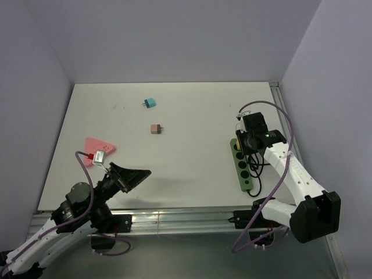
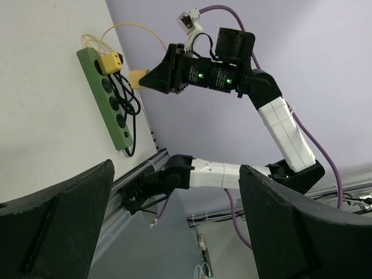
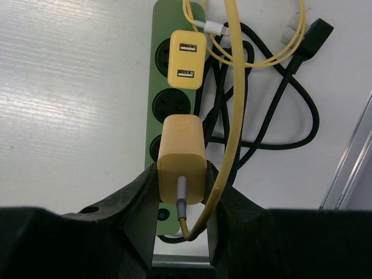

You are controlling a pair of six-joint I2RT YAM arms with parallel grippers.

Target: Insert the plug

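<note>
Setting: robotics lab test cell.
We note a white surface (image 1: 192, 165) boxed by plain lavender panels (image 1: 174, 40); an aluminium rail (image 1: 180, 218) at its near edge carries the left arm (image 1: 78, 204) and right arm (image 1: 293, 171), cabling exposed.

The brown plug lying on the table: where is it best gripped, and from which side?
Probably the blocky body of the brown plug, from above, closing on its near and far faces. It lies flat, prongs pointing right toward the green power strip, so they stay free.
</note>
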